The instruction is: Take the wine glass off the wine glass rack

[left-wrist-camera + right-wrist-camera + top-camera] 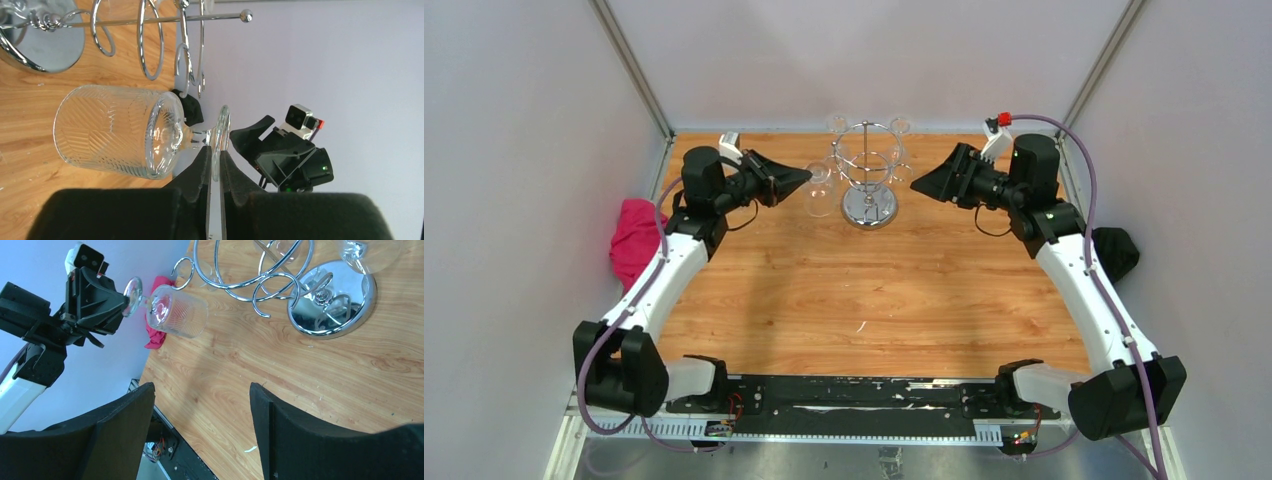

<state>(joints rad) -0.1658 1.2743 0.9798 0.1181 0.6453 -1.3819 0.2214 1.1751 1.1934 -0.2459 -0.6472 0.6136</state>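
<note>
A clear ribbed wine glass (112, 132) hangs upside down in the air, held by its round foot. My left gripper (215, 157) is shut on that foot. The glass sits just left of the chrome wine glass rack (868, 165) and apart from it in the top view (820, 187). It also shows in the right wrist view (175, 310). Other glasses (901, 127) still hang on the rack at the back. My right gripper (200, 395) is open and empty, to the right of the rack (280, 275).
A pink cloth (636, 236) lies at the table's left edge and a black cloth (1116, 250) at the right edge. The rack's round mirrored base (869, 207) stands on the wooden table (864, 300). Walls close in on three sides.
</note>
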